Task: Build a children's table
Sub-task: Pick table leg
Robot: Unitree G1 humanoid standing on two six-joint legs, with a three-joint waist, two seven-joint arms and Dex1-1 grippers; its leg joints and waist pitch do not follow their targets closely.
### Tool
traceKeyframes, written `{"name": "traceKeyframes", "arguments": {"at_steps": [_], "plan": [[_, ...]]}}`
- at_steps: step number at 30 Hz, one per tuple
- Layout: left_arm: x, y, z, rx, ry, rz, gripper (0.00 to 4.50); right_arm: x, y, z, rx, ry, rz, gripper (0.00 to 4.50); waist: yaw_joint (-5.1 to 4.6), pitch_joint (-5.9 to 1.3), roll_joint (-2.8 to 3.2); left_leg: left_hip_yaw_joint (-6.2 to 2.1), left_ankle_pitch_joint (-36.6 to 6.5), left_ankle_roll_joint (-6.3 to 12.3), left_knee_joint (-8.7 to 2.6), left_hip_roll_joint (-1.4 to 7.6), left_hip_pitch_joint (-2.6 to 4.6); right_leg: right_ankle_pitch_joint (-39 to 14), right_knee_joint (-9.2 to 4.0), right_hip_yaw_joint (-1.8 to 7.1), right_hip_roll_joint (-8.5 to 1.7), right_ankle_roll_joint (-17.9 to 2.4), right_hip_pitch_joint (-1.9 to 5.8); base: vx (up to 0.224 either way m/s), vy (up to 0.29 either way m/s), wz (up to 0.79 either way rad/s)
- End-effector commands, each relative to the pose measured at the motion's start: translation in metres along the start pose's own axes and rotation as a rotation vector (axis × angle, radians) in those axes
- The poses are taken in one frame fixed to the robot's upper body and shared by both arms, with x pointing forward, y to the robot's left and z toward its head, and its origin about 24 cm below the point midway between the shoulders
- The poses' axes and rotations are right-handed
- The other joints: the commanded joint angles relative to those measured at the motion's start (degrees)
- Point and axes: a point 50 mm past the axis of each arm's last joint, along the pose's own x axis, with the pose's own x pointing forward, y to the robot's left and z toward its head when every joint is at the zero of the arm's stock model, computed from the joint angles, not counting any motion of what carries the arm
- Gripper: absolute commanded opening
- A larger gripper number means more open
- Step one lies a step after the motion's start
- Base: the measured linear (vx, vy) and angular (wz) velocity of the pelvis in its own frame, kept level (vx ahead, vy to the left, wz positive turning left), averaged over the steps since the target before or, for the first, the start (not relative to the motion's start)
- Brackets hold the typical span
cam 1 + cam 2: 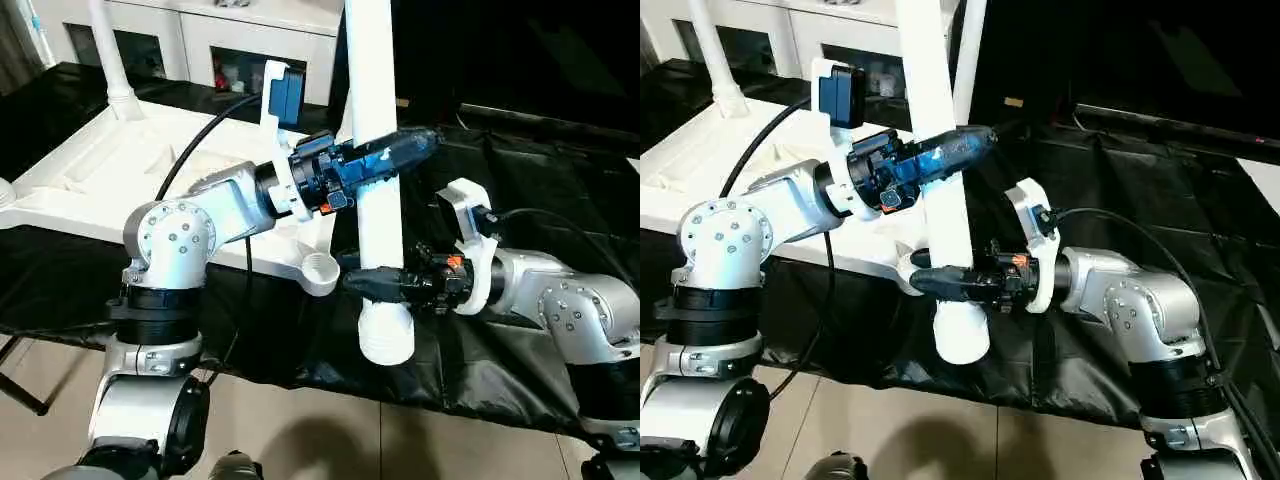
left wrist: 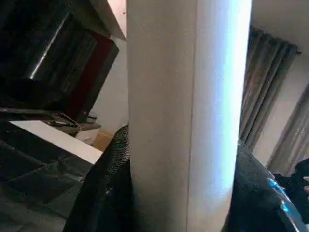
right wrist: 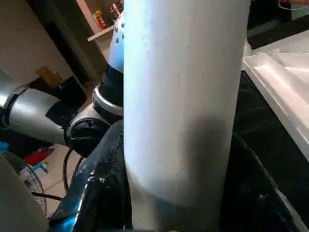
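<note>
Black sheet (image 1: 520, 330) below; left pincer (image 1: 385, 160), right pincer (image 1: 385, 284) both clamp upright leg (image 1: 378, 220).

Both silver forearms reach inward toward each other. The left pincer (image 1: 385, 155) sits higher, its black fingers closed around the upright white tube leg (image 1: 378, 120). The right pincer (image 1: 378, 284) grips the same leg lower down, near its flared bottom end, wrist turned level.

Below my arms a counter (image 1: 520, 360) draped in black sheeting carries the white table top (image 1: 120, 180), lying upside down with its ribbed underside up, one corner socket (image 1: 322, 272) jutting toward the counter's near edge.
</note>
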Motion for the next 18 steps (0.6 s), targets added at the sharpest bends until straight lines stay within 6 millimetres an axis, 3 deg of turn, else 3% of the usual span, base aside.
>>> {"name": "traceKeyframes", "arguments": {"at_steps": [1,2,3,5,6,18], "plan": [[0.01,0.002,0.0,0.043,0.035,0.049,1.84,0.001,-0.012,0.003,-0.059,0.023,-0.135,2.21,0.03,-4.29,-0.07,-0.32,-13.86,-3.56,-3.47,1.24,2.04,-9.46,-3.99,1.8,-2.79,-9.87,1.52,0.0,0.0,0.0],[0.01,0.005,0.0,0.066,0.048,0.092,1.84,0.002,-0.016,0.003,-0.067,0.021,-0.173,2.21,-0.14,-4.31,-0.08,-0.37,-13.92,-3.76,-3.51,1.23,2.02,-9.74,-3.99,1.77,-2.74,-9.65,1.51,0.0,0.0,0.0],[0.011,0.007,-0.001,0.077,0.054,0.118,1.8,0.004,-0.017,0.004,-0.069,0.016,-0.189,2.56,-0.2,-4.3,-0.25,-0.37,-14.02,-3.87,-3.52,1.25,2.03,-9.99,-4.01,1.79,-2.74,-9.51,1.47,0.0,0.0,0.0],[0.012,0.011,-0.001,0.11,0.061,0.173,1.8,0.008,-0.019,0.004,-0.083,0.015,-0.222,2.61,-0.11,-4.27,-0.04,-0.43,-13.81,-4.12,-3.6,1.35,2.16,-10.09,-4.03,1.86,-2.8,-8.86,1.43,0.0,0.0,0.0],[0.013,0.012,-0.001,0.13,0.064,0.194,1.8,0.01,-0.022,0.002,-0.102,0.02,-0.271,2.68,-0.19,-4.31,-0.23,-0.4,-13.39,-4.3,-3.58,1.29,2.11,-9.79,-3.91,1.82,-2.75,-8.66,1.43,0.0,0.0,0.0],[0.016,0.01,-0.005,0.256,0.175,0.194,1.79,0.009,-0.027,-0.005,-0.077,0.101,-0.327,2.74,-0.15,-4.3,-0.2,-0.29,-12.9,-3.49,-3.52,1.18,2.05,-8.5,-3.84,1.82,-2.62,-8.61,1.59,0.0,0.0,0.0]]}}
